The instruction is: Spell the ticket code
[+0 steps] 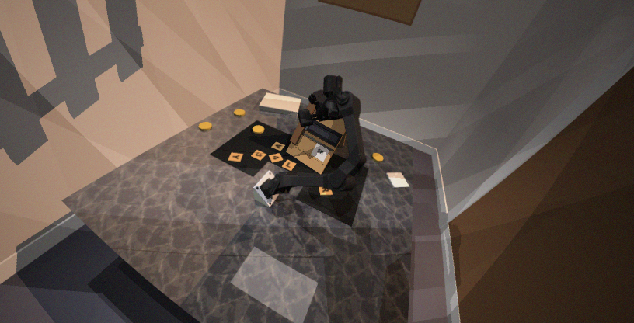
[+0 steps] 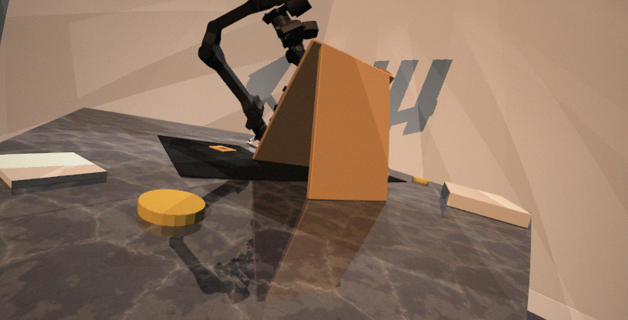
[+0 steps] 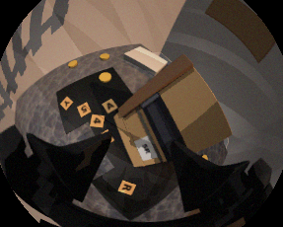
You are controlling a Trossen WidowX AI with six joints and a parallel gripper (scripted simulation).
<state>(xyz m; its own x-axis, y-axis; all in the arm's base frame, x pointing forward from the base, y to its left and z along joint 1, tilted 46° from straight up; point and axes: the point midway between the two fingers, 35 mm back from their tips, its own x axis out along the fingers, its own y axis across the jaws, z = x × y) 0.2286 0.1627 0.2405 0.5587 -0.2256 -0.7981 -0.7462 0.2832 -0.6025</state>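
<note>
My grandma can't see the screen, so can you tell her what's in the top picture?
A black robot arm bends over a slanted wooden board that has a ticket reading "5R", and its gripper is partly open with nothing in it. Orange letter tiles lie on a black mat, and yellow discs are scattered around the counter.
</note>
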